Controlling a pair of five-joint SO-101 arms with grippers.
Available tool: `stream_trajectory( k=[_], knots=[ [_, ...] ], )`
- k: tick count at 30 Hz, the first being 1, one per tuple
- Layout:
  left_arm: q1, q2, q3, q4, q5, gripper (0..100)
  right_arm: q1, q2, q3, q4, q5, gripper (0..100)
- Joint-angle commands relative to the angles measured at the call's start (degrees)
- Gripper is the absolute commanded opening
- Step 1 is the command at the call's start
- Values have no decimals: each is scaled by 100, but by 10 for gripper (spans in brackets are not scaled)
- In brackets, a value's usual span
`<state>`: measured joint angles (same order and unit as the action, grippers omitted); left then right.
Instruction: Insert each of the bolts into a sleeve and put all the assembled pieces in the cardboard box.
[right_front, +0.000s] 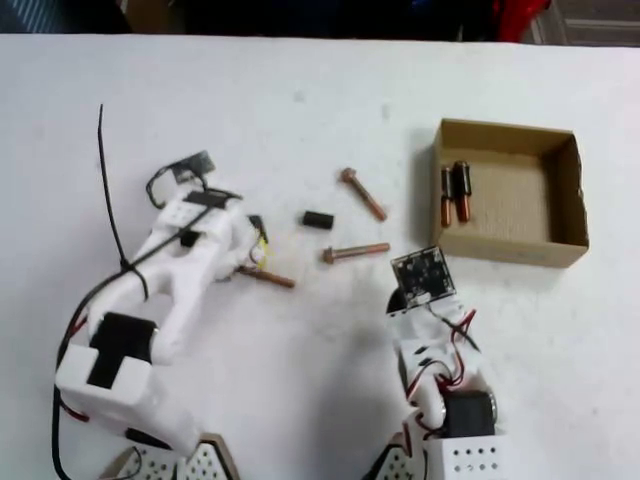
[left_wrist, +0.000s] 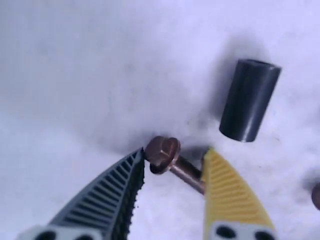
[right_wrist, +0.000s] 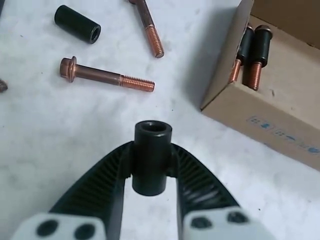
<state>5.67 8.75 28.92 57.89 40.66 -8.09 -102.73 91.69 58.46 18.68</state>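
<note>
My left gripper (left_wrist: 175, 155) is down at the table, shut on a copper bolt (left_wrist: 170, 162): the head touches the grey finger (left_wrist: 120, 192) and the shaft touches the yellow finger (left_wrist: 225, 192). In the high view that bolt (right_front: 272, 279) lies flat beside the left gripper (right_front: 255, 252). A loose black sleeve (left_wrist: 249, 100) lies just beyond it. My right gripper (right_wrist: 151, 150) is shut on another black sleeve (right_wrist: 151, 157), open end up, near the cardboard box (right_wrist: 260, 117). Two loose bolts (right_wrist: 105, 75) (right_wrist: 148, 27) lie ahead of it.
The cardboard box (right_front: 560, 180) at the right holds two assembled pieces (right_front: 446, 196) (right_front: 462, 190) along its left wall. A black cable (right_front: 108, 190) trails from the left arm. The table's far edge is bare white surface.
</note>
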Motion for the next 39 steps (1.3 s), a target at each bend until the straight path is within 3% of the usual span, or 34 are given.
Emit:
stream_trajectory(
  k=[1, 8, 12, 21, 26, 34, 39],
  knots=[
    [-22, -31, -114, -70, 0, 62, 48, -57, -62, -154, -9, 20],
    [-22, -66, -114, -26, 0, 98, 57, -57, -62, -154, -9, 20],
    [-40, -84, -246, -9, -352, 98, 57, -57, -53, -154, -9, 20],
    [-22, -75, -1284, 1389, -360, 98, 57, -57, -53, -154, -9, 20],
    [-40, -31, -1275, 1248, -422, 98, 66, -57, -53, -154, -9, 21],
    [-57, -31, -914, 651, -1327, 98, 75, -57, -53, -154, -9, 21],
    [-57, -31, -905, 677, -1415, 98, 84, -57, -53, -154, -9, 21]
  ],
)
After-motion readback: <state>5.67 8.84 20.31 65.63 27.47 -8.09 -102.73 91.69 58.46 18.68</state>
